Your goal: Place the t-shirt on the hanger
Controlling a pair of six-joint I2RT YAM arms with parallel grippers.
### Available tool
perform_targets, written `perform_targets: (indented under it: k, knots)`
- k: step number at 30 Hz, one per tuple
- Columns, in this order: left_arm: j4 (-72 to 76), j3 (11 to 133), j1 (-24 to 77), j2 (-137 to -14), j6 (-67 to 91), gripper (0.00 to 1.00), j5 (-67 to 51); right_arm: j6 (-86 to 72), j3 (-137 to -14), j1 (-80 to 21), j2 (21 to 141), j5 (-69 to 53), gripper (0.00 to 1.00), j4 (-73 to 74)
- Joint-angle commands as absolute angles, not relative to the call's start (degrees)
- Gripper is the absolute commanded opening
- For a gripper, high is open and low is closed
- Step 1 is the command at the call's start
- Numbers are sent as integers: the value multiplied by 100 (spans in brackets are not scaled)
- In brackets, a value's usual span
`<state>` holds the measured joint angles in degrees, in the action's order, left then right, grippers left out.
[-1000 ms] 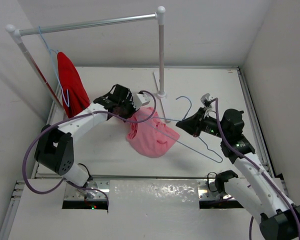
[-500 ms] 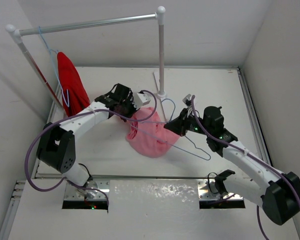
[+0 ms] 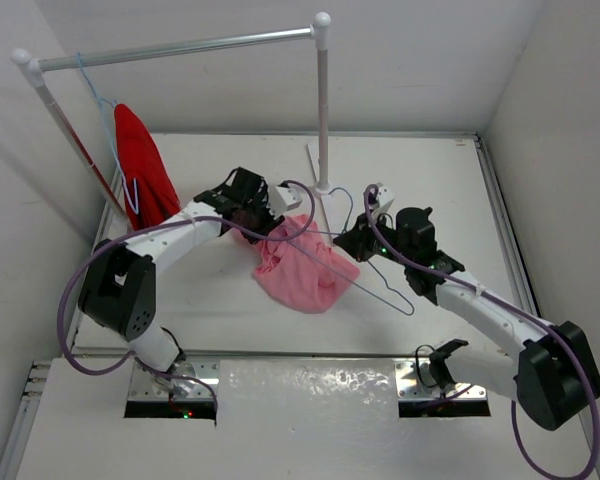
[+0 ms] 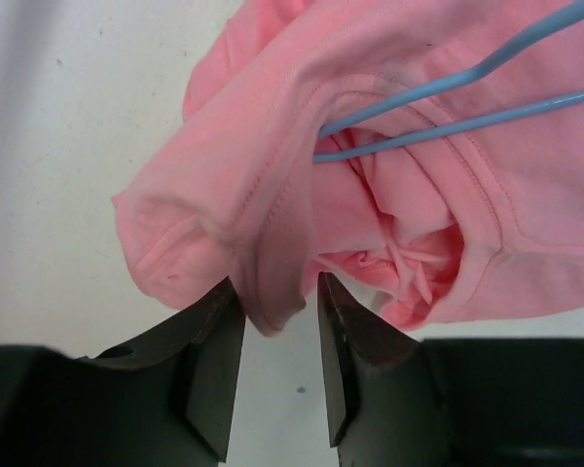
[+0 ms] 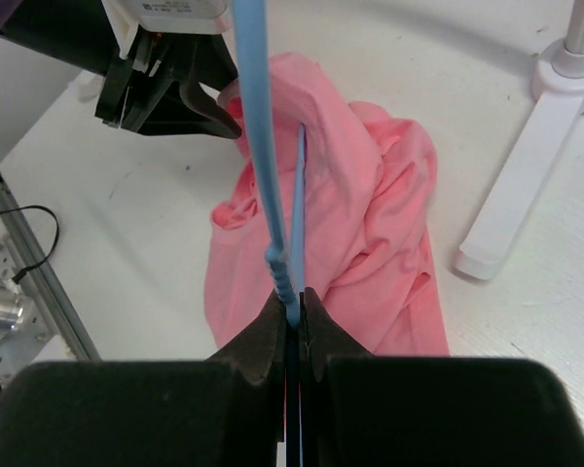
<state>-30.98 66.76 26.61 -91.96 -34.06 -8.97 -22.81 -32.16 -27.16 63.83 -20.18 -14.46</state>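
Observation:
The pink t-shirt lies bunched on the white table, its upper edge lifted. My left gripper is partly open around a fold of the shirt's hem, which sits between its fingertips. My right gripper is shut on the thin light-blue wire hanger near the base of the hook. One arm of the hanger reaches into the shirt opening, seen as two blue wires in the left wrist view. In the right wrist view the hanger runs from my right gripper over the shirt towards the left gripper.
A clothes rack stands at the back, with a silver bar, an upright pole and a white foot just right of the shirt. A red garment hangs on the rack at the left. White walls close in all round.
My right gripper has moved left and a little away from me with the hanger, bringing its arm further into the shirt. The left gripper has hardly moved.

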Motion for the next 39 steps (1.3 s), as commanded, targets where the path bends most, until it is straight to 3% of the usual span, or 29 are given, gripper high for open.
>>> perform_targets:
  k: [1, 8, 11, 12, 30, 39]
  knots:
    - [-2629, 6969, 2584, -9237, -3174, 34, -914, -2101, -3507, -2751, 6468, -1793, 0, -1600]
    - [-1942, 6820, 2549, -8965, -2777, 39, -1037, -2074, -3533, -2751, 6697, -1846, 0, -1626]
    - [-2048, 6864, 2540, -9131, -2830, 17, -880, -2074, -3542, -2760, 6732, -1907, 0, -1705]
    - [-2109, 6882, 2549, -9175, -2847, 1, -835, -2074, -3542, -2751, 6741, -1925, 0, -1714]
    - [-3032, 7760, 2549, -8903, -2971, 0, -905, -1626, -4007, -3085, 6881, -1969, 0, -2698]
    - [-3339, 8059, 2636, -8657, -2795, 0, -2100, -1187, -3939, -3261, 7743, -2205, 0, -3698]
